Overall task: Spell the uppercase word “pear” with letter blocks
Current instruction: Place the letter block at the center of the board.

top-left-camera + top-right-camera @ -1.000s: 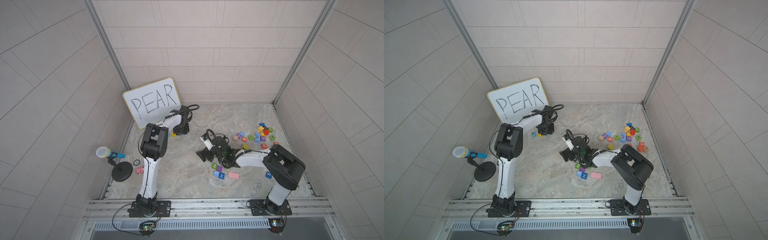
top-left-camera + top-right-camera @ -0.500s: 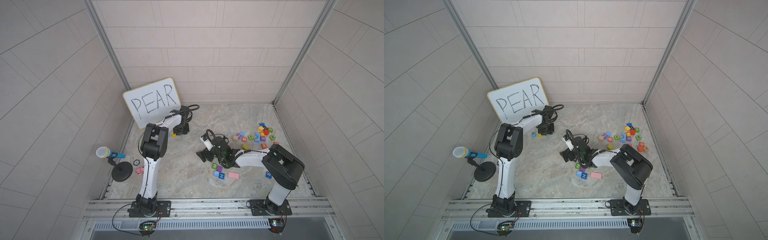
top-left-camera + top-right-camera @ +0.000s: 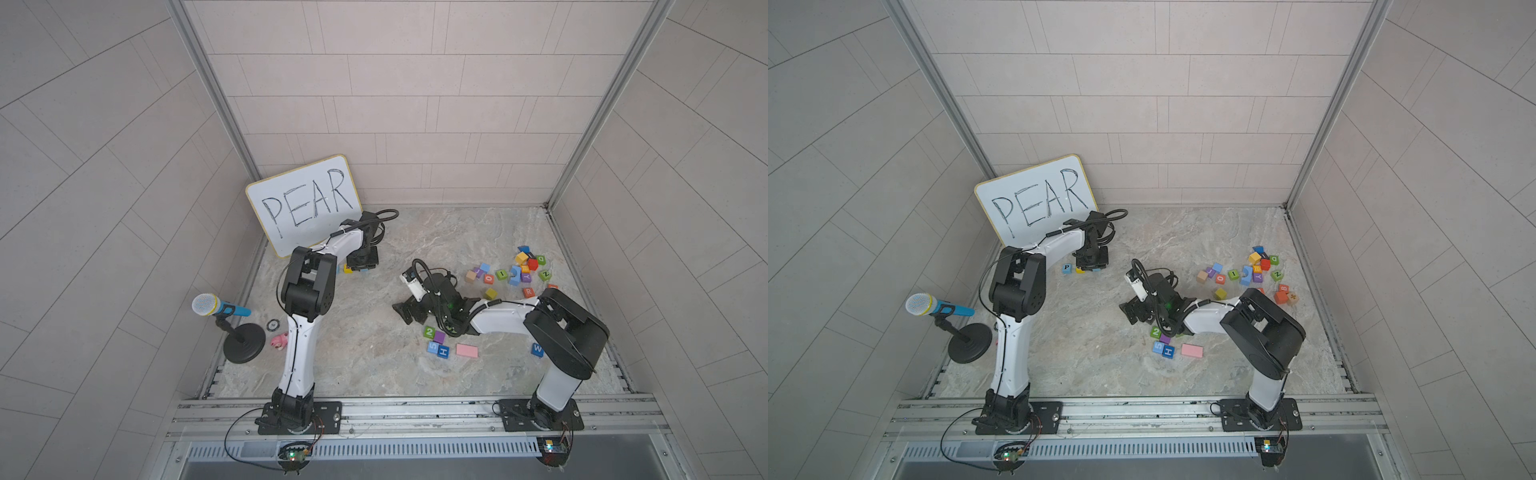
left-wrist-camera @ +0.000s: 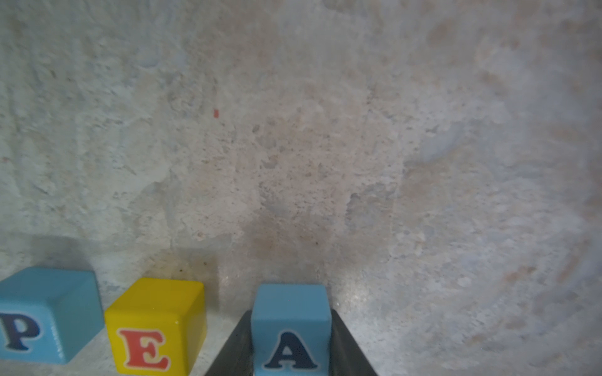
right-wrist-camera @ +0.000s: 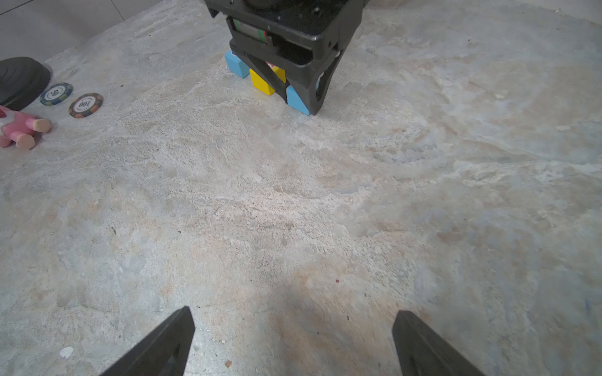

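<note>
I have the left gripper [image 4: 289,317] down on the table [image 3: 374,365] at about 10 o'clock from its centre; its jaws press both sides of the A block [image 4: 288,328], which sits flat on the surface. In a top view the P block [image 3: 1066,268] starts the row; the E block [image 4: 156,325] lies just beside it at its 3 o'clock, and the A follows at 3 o'clock again, each with a narrow gap. The R block [image 3: 528,292] lies well apart at about 3 o'clock, at the edge of the loose pile. My right gripper [image 5: 293,314] hangs near the centre; its jaws stand wide with nothing between them. The whiteboard [image 3: 303,208] reads PEAR.
</note>
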Available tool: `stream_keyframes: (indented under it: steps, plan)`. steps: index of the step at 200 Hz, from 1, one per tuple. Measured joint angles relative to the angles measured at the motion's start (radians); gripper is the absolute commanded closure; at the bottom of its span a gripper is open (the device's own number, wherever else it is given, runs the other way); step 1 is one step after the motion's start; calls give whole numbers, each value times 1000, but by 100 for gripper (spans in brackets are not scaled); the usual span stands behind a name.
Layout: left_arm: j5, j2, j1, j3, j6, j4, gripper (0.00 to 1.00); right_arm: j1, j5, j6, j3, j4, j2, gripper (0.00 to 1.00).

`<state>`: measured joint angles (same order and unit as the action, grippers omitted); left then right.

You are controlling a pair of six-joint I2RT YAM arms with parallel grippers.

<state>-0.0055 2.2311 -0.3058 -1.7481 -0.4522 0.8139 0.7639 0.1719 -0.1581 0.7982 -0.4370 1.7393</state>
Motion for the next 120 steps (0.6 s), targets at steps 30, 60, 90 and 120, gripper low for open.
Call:
stream_keyframes:
  steps: [30, 60, 90, 120]
  plan:
    - [0, 0, 0, 0, 0, 0, 61, 0, 0, 0, 0, 0, 0, 0]
    - [-3, 0, 0, 0, 0, 0, 59, 0, 0, 0, 0, 0, 0, 0]
    - [-4, 0, 0, 0, 1, 0, 59, 0, -1, 0, 0, 0, 0, 0]
    - [-6, 0, 0, 0, 1, 1, 59, 0, -3, 0, 0, 0, 0, 0]
